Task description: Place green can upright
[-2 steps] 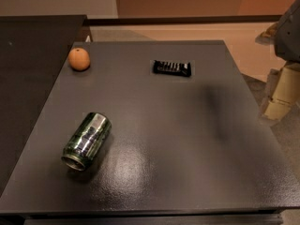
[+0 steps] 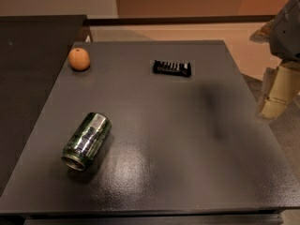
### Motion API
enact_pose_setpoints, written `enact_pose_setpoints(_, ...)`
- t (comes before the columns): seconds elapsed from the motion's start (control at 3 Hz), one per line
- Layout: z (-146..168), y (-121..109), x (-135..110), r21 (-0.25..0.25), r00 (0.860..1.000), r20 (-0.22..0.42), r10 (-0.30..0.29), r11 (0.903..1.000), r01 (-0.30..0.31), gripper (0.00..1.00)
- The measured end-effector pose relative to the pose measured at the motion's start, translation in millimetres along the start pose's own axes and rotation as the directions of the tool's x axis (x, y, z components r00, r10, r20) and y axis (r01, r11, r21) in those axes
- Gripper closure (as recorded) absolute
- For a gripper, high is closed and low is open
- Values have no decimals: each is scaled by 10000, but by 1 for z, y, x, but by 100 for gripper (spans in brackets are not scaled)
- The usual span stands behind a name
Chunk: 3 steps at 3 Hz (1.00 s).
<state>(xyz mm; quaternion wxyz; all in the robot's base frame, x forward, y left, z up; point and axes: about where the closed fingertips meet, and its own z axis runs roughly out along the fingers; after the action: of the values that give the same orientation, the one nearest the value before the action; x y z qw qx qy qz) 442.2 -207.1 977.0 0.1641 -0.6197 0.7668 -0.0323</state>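
Note:
The green can (image 2: 87, 140) lies on its side at the front left of the dark grey table (image 2: 187, 139). It is shiny dark green with silvery patches, and its open silver-rimmed end faces the front left. My gripper (image 2: 275, 93) hangs at the right edge of the view, beyond the table's right side and far from the can. It holds nothing that I can see. Its shadow falls on the table's right half.
An orange fruit (image 2: 79, 59) sits at the table's back left corner. A flat black ribbed packet (image 2: 172, 68) lies at the back middle. A darker counter (image 2: 28, 78) adjoins the table on the left. A tan floor lies behind and to the right.

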Motion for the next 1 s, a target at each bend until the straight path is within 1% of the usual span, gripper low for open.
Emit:
enact_pose_setpoints(0.33,10,-6,-30,15,9952,270,-936,9956,936,0)
enact_pose_setpoints(0.67,24,-12,-63,-50,9787,608,-1962,9804,1968,0)
enact_pose_setpoints(1.0,31,-15,-81,-72,9650,789,-2503,9678,2516,0)
